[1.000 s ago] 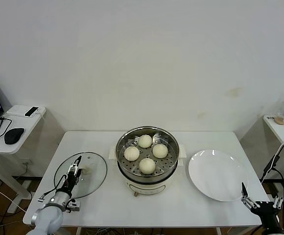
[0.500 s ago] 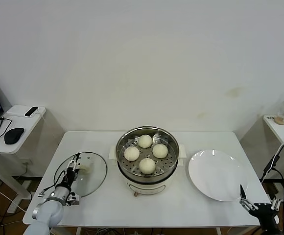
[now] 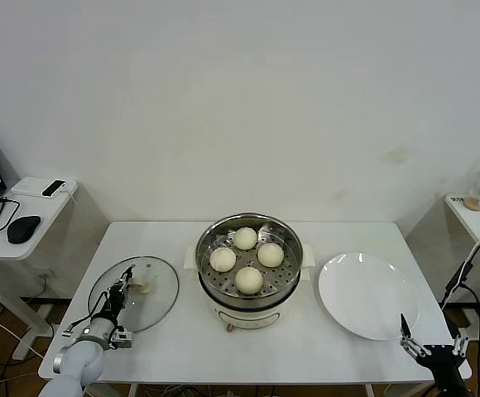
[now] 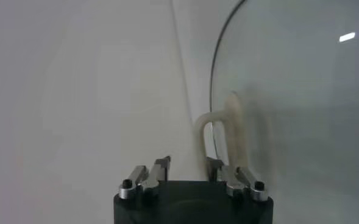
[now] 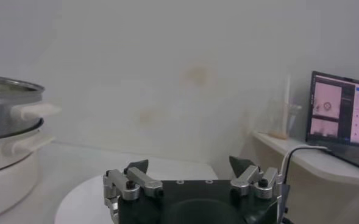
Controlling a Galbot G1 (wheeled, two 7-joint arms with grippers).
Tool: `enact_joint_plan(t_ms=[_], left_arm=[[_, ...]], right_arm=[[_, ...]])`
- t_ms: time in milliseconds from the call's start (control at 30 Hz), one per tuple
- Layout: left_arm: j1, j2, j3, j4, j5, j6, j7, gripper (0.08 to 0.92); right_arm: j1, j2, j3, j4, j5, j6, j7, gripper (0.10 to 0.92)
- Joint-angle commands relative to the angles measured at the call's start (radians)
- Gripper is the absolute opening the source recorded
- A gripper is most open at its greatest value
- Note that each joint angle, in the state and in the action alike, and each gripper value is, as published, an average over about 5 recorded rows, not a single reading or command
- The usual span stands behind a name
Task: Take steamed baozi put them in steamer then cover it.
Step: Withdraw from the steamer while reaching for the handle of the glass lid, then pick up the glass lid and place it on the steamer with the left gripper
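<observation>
At the lower left of the head view the left gripper (image 3: 127,277) rests over the cover (image 3: 134,294), its jaws drawn in around the cream handle (image 4: 231,137), which stands between them in the left wrist view; the cover lies flat on the desk (image 3: 174,343); at the lower right corner the right gripper (image 3: 410,337) hangs with jaws apart, holding nothing, just below the white plate (image 3: 368,295); farther back, mid-frame, the steamer (image 3: 249,269) holds all four steamed baozi (image 3: 248,280), uncovered.
</observation>
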Motion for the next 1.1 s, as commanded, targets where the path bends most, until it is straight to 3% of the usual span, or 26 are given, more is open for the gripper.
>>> enact_joint_plan(t_ms=[33, 200, 467, 833, 933, 1100], left_arm=[[0.013, 0.0, -0.011, -0.034, -0.004, -0.002, -0.017, 0.255], [0.081, -0.002, -0.054, -0.174, 0.001, 0.026, -0.018, 0.146], [0.199, 0.012, -0.166, -0.403, -0.031, 0.079, 0.039, 0.141], [0.332, 0.08, -0.301, -0.738, -0.2, 0.185, 0.212, 0.141], [0.321, 0.107, -0.277, -0.796, -0.232, 0.219, 0.259, 0.141], [0.259, 0.153, -0.122, -0.855, -0.263, 0.29, 0.317, 0.141]], right_arm=[[-0.002, 0.002, -0.019, 0.003, -0.01, 0.002, -0.002, 0.823], [-0.008, 0.0, -0.034, 0.006, -0.016, 0.007, -0.004, 0.823], [-0.008, -0.009, -0.054, 0.011, -0.028, 0.013, -0.01, 0.823], [-0.013, -0.035, -0.1, -0.016, -0.076, 0.026, -0.013, 0.823], [-0.019, -0.037, -0.109, -0.021, -0.088, 0.03, -0.008, 0.823], [-0.026, -0.037, -0.109, -0.025, -0.12, 0.035, -0.006, 0.823]])
